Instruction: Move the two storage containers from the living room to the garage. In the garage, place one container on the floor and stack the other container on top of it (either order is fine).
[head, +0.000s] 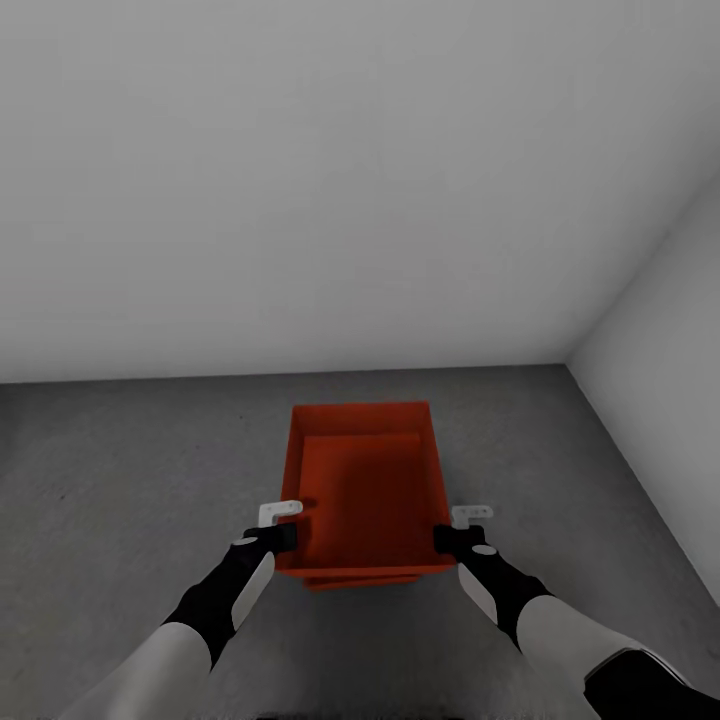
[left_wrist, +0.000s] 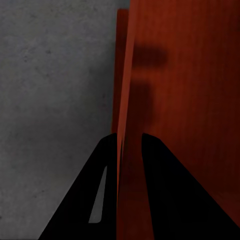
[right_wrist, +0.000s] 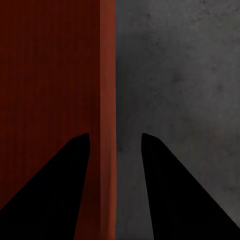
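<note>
In the head view a red-orange storage container (head: 365, 480) sits open-topped on the dark grey garage floor (head: 130, 470), on top of a second storage container whose rim (head: 360, 579) peeks out beneath its near edge. My left gripper (head: 285, 535) straddles the upper container's left wall (left_wrist: 125, 100), and its fingers are shut close on it (left_wrist: 130, 137). On the other side, my right gripper (head: 447, 538) straddles the right wall (right_wrist: 107, 75). There its fingers (right_wrist: 115, 135) stand apart from the wall, with grey floor showing between wall and outer finger.
A plain grey-white wall (head: 300, 180) rises just beyond the containers. A second wall (head: 670, 350) meets it in a corner at the right. Bare concrete lies to the left and right of the stack.
</note>
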